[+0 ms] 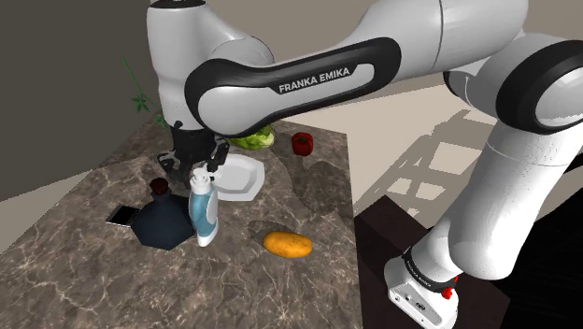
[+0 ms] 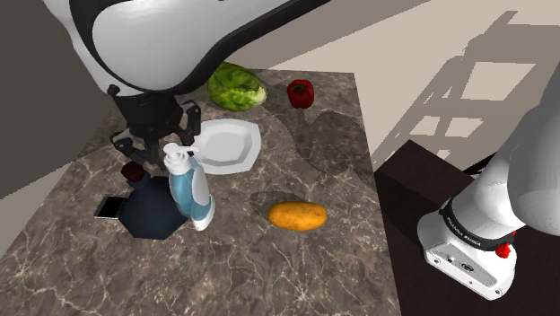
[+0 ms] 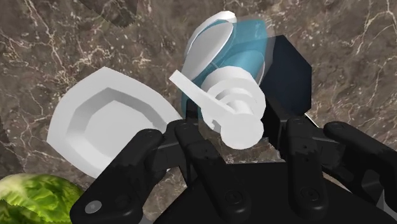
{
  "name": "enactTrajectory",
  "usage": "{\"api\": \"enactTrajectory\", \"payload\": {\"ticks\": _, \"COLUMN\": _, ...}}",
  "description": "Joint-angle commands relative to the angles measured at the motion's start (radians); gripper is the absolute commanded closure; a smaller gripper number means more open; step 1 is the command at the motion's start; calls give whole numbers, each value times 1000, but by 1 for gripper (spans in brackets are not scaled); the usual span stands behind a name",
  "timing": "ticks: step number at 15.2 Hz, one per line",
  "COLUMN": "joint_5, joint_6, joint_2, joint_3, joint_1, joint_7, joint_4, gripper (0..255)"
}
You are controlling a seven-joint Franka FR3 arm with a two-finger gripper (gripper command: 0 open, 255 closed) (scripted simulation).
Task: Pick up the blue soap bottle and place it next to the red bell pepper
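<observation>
Black fingers (image 3: 191, 145) are seen held apart on either side of the white pump head (image 3: 238, 107) of the soap bottle (image 1: 205, 217). The pump is flanked rather than clasped, and a gap is visible at one finger. The bottle is shown standing upright on the dark, marble-veined surface (image 1: 234, 292), with the white arm (image 1: 308, 79) hung directly above it.

The bottle is hemmed in closely on two sides. A dark, angular flask (image 1: 161, 227) is set just beside its base on the shoulder view's left, and a white plate (image 1: 241, 176) lies just behind it. A small flat item (image 1: 120, 217) is seen beyond the flask, near the surface's left edge. An orange oval item (image 1: 287, 244) is placed well apart from the bottle, toward the surface's right edge.

The red bell pepper (image 1: 302, 143) is found near the far right corner, with a green lettuce head (image 1: 254, 141) near it on the shoulder view's left. Bare surface is seen between the plate and the right edge, running from the pepper toward the orange item.

The bottle's body is rendered in translucent blue, wrapped by a white curved panel and topped by a ribbed white pump whose nozzle is pointed toward the plate.
</observation>
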Motion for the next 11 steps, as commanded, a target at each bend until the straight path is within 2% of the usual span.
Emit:
{"api": "enactTrajectory", "payload": {"ticks": 1, "joint_5": 4, "joint_6": -26, "joint_2": -6, "joint_3": 2, "joint_1": 1, "joint_7": -1, "joint_4": 21, "gripper": 255}}
{"api": "enactTrajectory", "payload": {"ticks": 11, "joint_5": 19, "joint_6": -153, "joint_2": -24, "joint_3": 9, "joint_1": 4, "joint_7": -11, "joint_4": 134, "gripper": 255}}
